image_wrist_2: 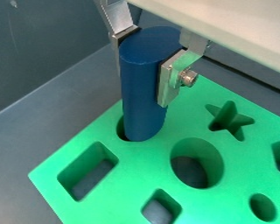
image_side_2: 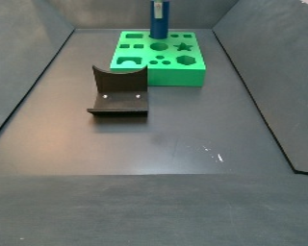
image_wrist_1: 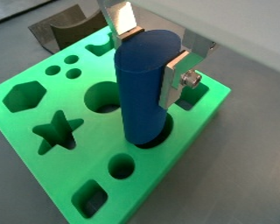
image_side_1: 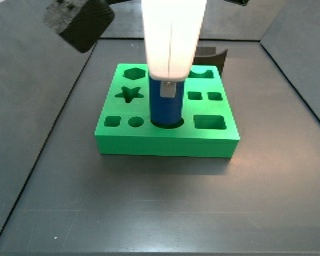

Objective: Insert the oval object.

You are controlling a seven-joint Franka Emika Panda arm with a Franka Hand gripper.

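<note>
The oval object (image_wrist_1: 146, 87), a smooth dark blue peg, stands upright between the flat silver fingers of my gripper (image_wrist_1: 152, 57). The gripper is shut on its upper part, as both wrist views show (image_wrist_2: 149, 57). The peg's (image_wrist_2: 140, 92) lower end sits in the mouth of a hole in the green block (image_wrist_1: 166, 179), and most of its length is still above the block's top. In a side view the peg (image_side_1: 166, 103) rises from the block (image_side_1: 170, 142) under the white gripper body (image_side_1: 171, 40). It shows at the far end in a side view (image_side_2: 158, 14).
The block (image_side_2: 161, 62) has other open holes: a star (image_wrist_1: 57, 131), a hexagon (image_wrist_1: 24, 96), a large round one (image_wrist_2: 198, 162) and square ones (image_wrist_2: 90, 168). The dark fixture (image_side_2: 118, 93) stands on the floor beside the block. Dark walls enclose the floor.
</note>
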